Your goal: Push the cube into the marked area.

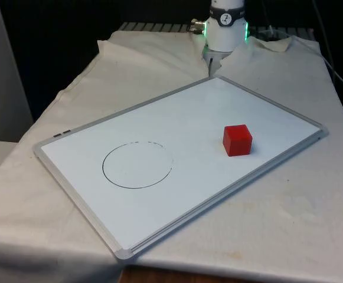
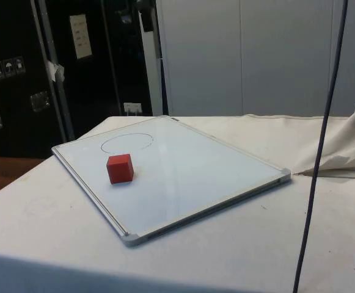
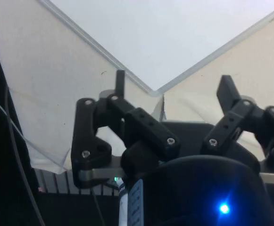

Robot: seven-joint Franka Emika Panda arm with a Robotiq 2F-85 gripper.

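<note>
A red cube (image 1: pixel 237 140) sits on a white board (image 1: pixel 195 112), toward the front view's right. In the side view the cube (image 2: pixel 120 168) stands near the board's (image 2: pixel 201 165) left edge. A thin black circle (image 1: pixel 137 164) is drawn on the board, well to the cube's left in the front view; the side view has the circle (image 2: pixel 127 142) beyond the cube. In the wrist view my gripper (image 3: pixel 173 84) hangs open high over a corner of the board (image 3: pixel 165 33), with nothing between its black fingers (image 3: pixel 120 82).
The board has a grey frame (image 1: pixel 77 194) and lies at an angle on the white cloth (image 1: pixel 289 218). A dark cable (image 2: pixel 318 159) hangs down in the side view. The cloth is bunched up near the robot's base (image 1: pixel 227 29).
</note>
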